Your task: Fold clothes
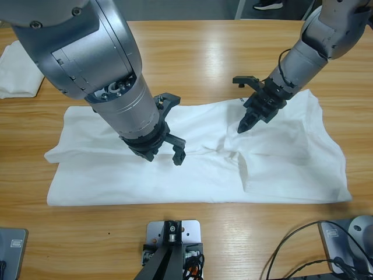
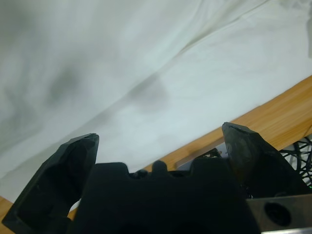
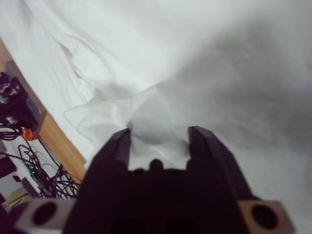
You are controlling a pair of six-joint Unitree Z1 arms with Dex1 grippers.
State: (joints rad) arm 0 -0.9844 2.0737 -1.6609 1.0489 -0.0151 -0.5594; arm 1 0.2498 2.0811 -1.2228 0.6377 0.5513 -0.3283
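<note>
The white T-shirt [image 1: 198, 154] is lying spread across the middle of the wooden table [image 1: 221, 52], partly folded, and the fold is being set up. The right gripper [image 1: 243, 125] is pinching a raised ridge of cloth right of centre, its jaws closing on the fabric. The left gripper [image 1: 166, 131] is hovering spread wide just above the shirt's left-centre, holding nothing (the cloth lies flat beneath it). The next move probably calls for the right gripper moving toward the back. Another white garment [image 1: 17, 70] is lying at the far left.
</note>
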